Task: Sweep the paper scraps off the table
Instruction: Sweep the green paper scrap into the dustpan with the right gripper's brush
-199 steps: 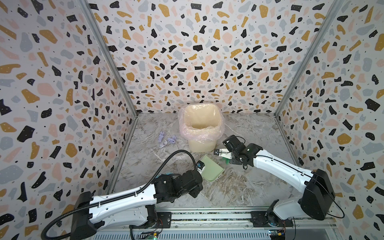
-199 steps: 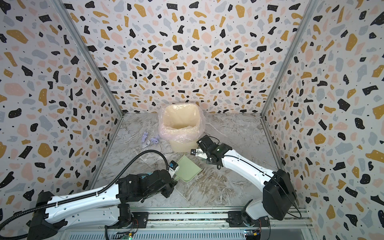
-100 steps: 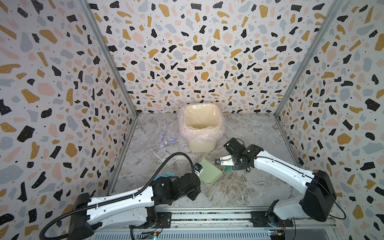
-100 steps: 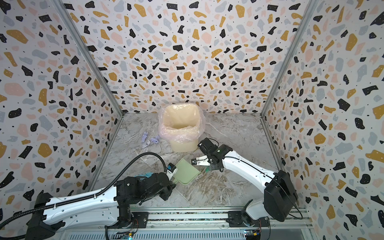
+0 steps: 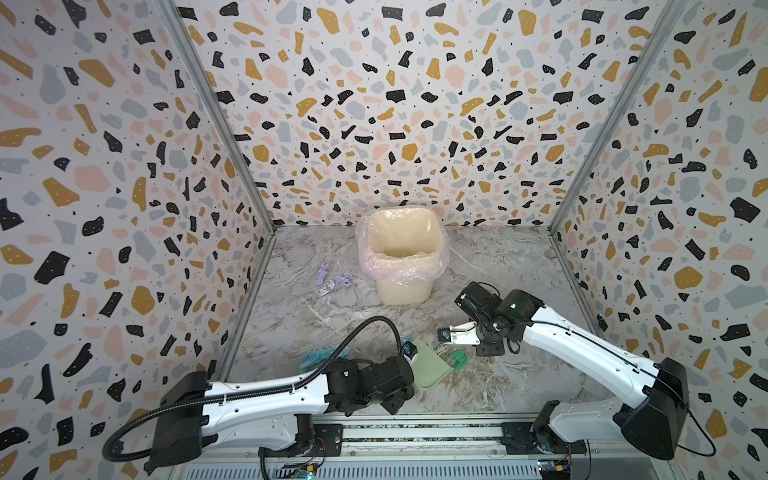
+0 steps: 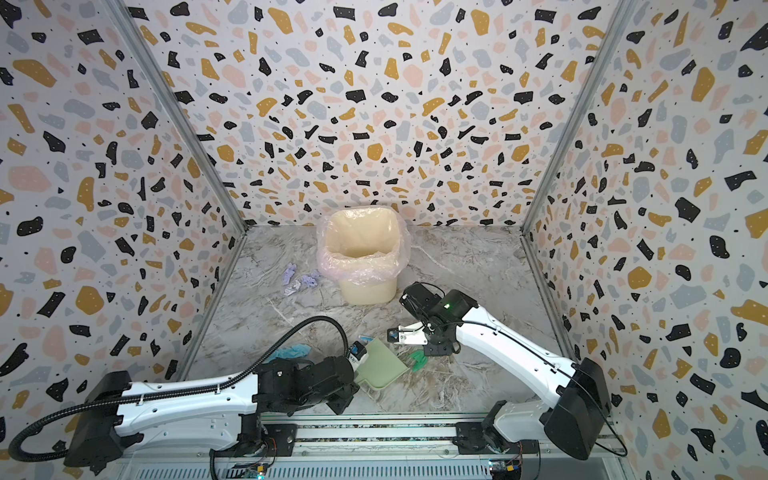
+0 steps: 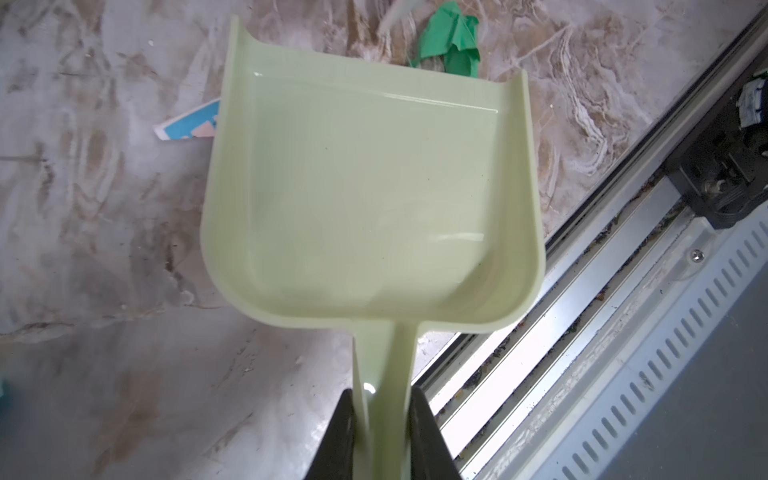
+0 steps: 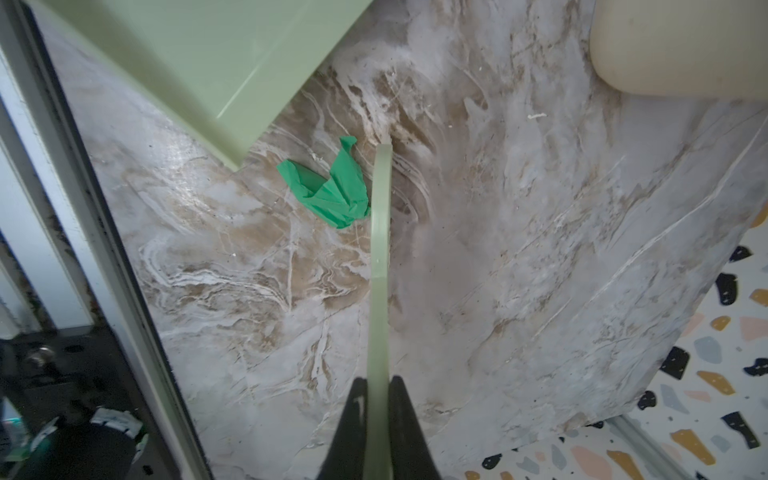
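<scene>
The left hand pinches the handle of the dustpan, whose tray is empty and whose open lip faces a green scrap lying on the bench just beyond one corner of that lip. The right hand is nearer, pressed together on a thin pale green brush standing just past the scrap from the dustpan, so I'd judge the sweep must run toward the lip. A printed scrap lies against the dustpan's side, a light blue scrap lies near it, and lavender scraps lie well beyond it, as does the seemingly empty bin.
</scene>
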Controlling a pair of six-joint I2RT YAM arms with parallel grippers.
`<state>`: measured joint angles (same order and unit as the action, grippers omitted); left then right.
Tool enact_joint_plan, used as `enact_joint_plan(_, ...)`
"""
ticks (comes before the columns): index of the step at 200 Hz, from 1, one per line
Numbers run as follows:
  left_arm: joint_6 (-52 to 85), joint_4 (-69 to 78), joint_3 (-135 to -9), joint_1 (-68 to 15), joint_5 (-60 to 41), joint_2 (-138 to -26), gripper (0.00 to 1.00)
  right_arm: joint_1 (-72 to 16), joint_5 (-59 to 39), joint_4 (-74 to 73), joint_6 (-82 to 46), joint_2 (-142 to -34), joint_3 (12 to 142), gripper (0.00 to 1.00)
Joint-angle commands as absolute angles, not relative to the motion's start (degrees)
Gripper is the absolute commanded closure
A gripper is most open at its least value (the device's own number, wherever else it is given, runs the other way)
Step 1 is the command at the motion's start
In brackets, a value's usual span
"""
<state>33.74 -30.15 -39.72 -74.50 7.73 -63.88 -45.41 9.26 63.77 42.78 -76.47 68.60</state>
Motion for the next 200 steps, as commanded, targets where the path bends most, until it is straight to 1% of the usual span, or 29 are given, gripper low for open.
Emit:
enact_joint_plan(1,34.1,-26.8,-40.06,-76.73,6.85,-66.73,1.0,-41.16,8.99,69.07,34.27,-79.66,75.0,1.0)
enact_joint_plan(33,33.5,-27.37,-42.22,-78.9,7.47,-70.26,1.0,-39.73,6.25,69.89,28.36,-82.59,79.75,1.0)
enact_joint_plan(54,32.88,-27.07,-43.22,-79.37,7.38,-72.28,1.0,-39.64,5.96,70.85,26.53,-84.46,79.3,1.0)
enact_joint_plan(87,32.61,-27.88,-44.95,-79.45,8.74,-73.72,1.0,-39.38,2.34,72.21,23.23,-85.63,78.84,1.0)
enact_joint_plan(140,32.7,-28.48,-46.54,-79.45,8.53,-77.74,1.0,-39.38,2.91,72.69,19.37,-86.05,76.17,1.0)
enact_joint_plan(200,32.82,-28.48,-46.89,-79.45,9.05,-78.79,1.0,-39.27,2.79,72.24,17.22,-86.02,75.65,1.0)
